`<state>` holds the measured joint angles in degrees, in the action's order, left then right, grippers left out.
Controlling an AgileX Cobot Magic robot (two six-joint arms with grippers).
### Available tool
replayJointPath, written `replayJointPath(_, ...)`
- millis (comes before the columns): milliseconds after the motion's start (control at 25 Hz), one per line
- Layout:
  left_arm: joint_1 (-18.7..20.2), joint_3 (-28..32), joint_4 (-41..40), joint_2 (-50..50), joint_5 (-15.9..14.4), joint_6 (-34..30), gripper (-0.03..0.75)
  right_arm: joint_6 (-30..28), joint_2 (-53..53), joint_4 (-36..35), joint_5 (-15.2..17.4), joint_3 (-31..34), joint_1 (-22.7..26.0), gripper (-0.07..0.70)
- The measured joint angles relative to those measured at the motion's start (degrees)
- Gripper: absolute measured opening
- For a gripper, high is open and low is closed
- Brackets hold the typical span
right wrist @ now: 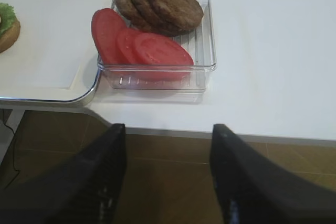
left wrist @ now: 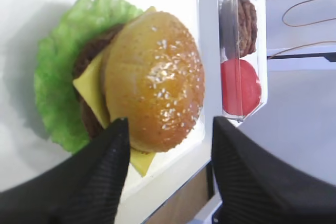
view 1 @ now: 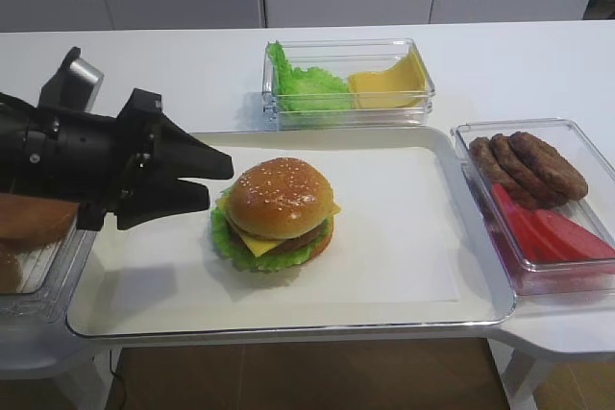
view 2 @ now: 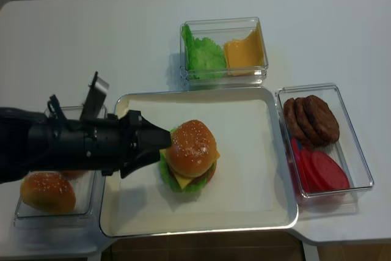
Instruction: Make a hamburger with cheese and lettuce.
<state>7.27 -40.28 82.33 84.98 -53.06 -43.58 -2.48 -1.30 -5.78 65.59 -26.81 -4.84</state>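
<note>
All layers of the hamburger (view 1: 276, 214) were stacked near the middle of the white tray (view 1: 404, 266): we saw the lettuce (view 1: 231, 242) ruffled at the base, patty, the cheese (view 1: 261, 246) with corners jutting out, and the sesame-seeded top bun in place. Our left gripper (view 1: 207, 180) hung just beside it, jaws spread and empty. Our right gripper (right wrist: 167, 177) waited off the table edge, also spread. We judged assembly essentially finished, with only withdrawal left.

The matte-black left claw (view 1: 213, 181) has tapered ribbed fingers (left wrist: 100, 174) and a silver-grey camera block (view 1: 72, 79).
</note>
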Motion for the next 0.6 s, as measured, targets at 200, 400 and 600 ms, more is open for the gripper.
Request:
replayJointPath(200,-2.8,0.1,-4.6,-3.8,1.1,3.0,0.372,0.0,0.0,0.0,0.0,0.0,0.0,0.405)
replayJointPath(400,-6.6,0.1,-12.2,-8.0,1.4,6.7,0.37,0.0,0.0,0.0,0.0,0.0,0.0,0.405)
replayJointPath(600,-7.2,-2.9,-23.5,-12.0,1.5,12.1,0.357,0.0,0.0,0.0,0.0,0.0,0.0,0.405)
